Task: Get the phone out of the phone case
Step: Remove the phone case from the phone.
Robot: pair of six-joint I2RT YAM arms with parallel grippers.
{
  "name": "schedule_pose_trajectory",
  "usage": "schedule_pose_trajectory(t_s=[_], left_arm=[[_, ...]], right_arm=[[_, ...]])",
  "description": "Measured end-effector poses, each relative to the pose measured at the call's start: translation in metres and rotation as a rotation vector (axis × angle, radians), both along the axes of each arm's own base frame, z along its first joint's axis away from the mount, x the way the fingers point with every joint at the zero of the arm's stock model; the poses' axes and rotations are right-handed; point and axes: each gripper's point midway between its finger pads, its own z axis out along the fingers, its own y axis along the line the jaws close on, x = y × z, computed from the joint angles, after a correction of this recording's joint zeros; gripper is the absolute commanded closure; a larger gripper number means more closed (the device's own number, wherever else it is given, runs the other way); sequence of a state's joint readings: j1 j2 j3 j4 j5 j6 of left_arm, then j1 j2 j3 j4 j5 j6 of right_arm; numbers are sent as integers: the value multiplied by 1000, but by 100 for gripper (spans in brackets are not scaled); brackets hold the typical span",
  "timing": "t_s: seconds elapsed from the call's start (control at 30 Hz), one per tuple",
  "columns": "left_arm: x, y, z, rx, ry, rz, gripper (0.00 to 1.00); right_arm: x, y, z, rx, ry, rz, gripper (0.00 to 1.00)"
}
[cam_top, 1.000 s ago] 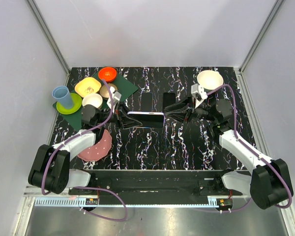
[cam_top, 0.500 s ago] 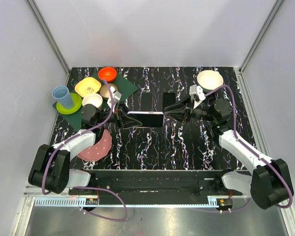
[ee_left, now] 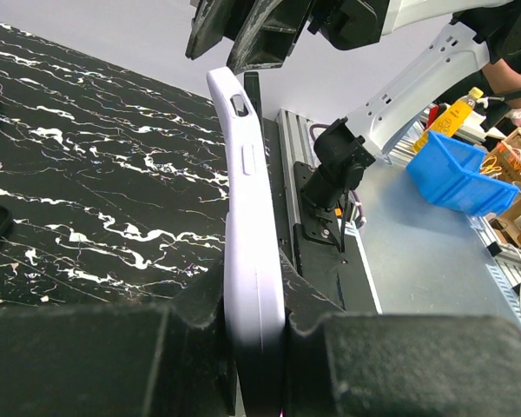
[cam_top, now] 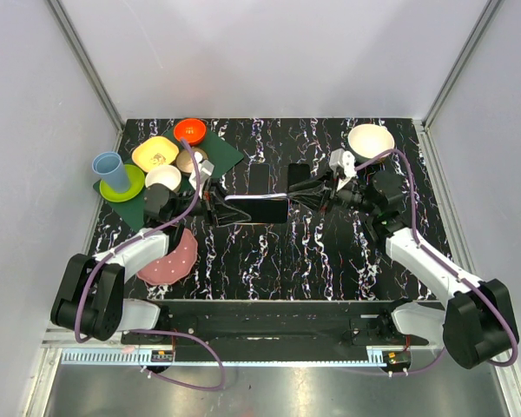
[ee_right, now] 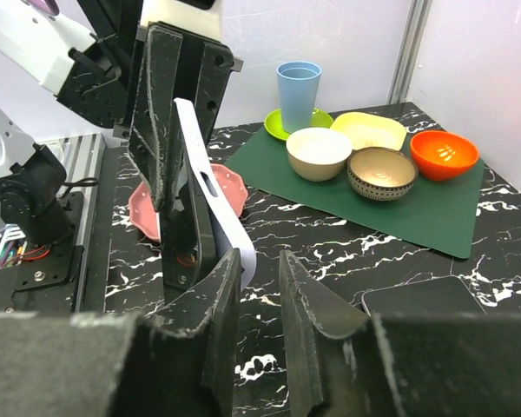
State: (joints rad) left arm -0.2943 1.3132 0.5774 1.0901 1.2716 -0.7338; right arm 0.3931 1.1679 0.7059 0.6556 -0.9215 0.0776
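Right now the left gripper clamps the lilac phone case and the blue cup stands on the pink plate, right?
No: the blue cup stands on the green plate, as the right wrist view shows. The left gripper does clamp the lilac phone case.

Left gripper [ee_left: 257,323] clamped on near end of lilac plastic phone case [ee_left: 247,200]. Right gripper [ee_right: 260,278] at case's opposite end, fingers narrowly parted. Both arms extended toward case.

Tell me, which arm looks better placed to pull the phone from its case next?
Likely right. The left pincer is clamped on one end of the lilac phone case, acting as anchor. The right pincer sits at the other end with jaws apart, free to grip and pull.
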Motion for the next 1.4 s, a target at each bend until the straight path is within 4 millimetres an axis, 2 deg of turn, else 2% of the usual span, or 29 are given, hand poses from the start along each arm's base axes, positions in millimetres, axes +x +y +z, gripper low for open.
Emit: schedule_pose_trajectory(t_s=[0.4, 0.53, 0.73, 0.97, 1.13, 1.4], left_arm=[[2, 2, 0, -2, 21, 7, 100], [0, 1, 1, -3, 10, -2, 100], [-2, -1, 2, -7, -2, -10, 100], [-9, -1, 5, -9, -31, -42, 100], [-11, 4, 5, -3, -22, -56, 100], [-8, 9, 8, -14, -10, -32, 100]], right_arm=[[9, 9, -8, -60, -28, -12, 70], [2, 18, -15, -78, -4, 16, 67], [-2, 12, -10, -73, 8, 15, 61], [-19, 10, -10, -78, 19, 110, 51], [-28, 11, -13, -85, 29, 165, 49], [-29, 12, -21, -78, 120, 194, 48]])
